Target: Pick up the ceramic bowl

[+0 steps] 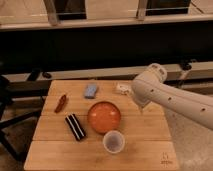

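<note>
From where I stand, the ceramic bowl (104, 116) sits upright near the middle of the wooden table (55, 155), orange-red and glossy inside, with nothing in it that I can make out. Things crowd it on several sides. A white cup (113, 142) with a dark inside stands just in front of it toward the near edge, almost at its rim. A black striped packet (76, 126) lies tilted just to its left. Farther back, a blue object (91, 90) lies near the far edge, a thin reddish-brown item (61, 103) rests toward the far left, and a small pale packet (122, 88) sits at the back, partly behind the robot. The white arm (175, 102) reaches in from the right and bends down over the table's right side. Its gripper (141, 107) hangs at the lower end, well above the table, some way right of the bowl and apart from it. The jaws are spread wide and hold nothing. The stretch of table between the gripper and the bowl is bare wood, and the cup stands nearer the front than that gap.
</note>
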Available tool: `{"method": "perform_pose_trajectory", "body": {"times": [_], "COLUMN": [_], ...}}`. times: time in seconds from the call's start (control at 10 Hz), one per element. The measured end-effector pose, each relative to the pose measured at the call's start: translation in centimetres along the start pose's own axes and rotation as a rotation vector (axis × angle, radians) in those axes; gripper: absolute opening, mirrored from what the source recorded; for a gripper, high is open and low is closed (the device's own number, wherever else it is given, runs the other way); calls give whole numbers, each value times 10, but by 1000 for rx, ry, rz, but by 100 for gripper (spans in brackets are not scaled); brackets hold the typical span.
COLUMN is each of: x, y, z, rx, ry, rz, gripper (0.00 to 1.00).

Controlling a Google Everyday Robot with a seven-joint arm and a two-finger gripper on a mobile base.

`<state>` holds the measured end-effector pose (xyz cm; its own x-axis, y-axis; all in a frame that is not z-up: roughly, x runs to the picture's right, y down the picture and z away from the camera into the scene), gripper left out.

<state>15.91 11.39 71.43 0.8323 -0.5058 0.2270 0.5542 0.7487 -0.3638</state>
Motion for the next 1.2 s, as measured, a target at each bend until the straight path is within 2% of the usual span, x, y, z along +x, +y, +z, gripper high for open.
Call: {"method": "perform_pose_trajectory", "body": {"times": [0.9, 1.2], "x": [-30, -39], "y": [-10, -12], "z": [21, 31], "rx": [35, 40], "ry": [-25, -39], "rz": [-188, -272], "gripper": [80, 80]}}
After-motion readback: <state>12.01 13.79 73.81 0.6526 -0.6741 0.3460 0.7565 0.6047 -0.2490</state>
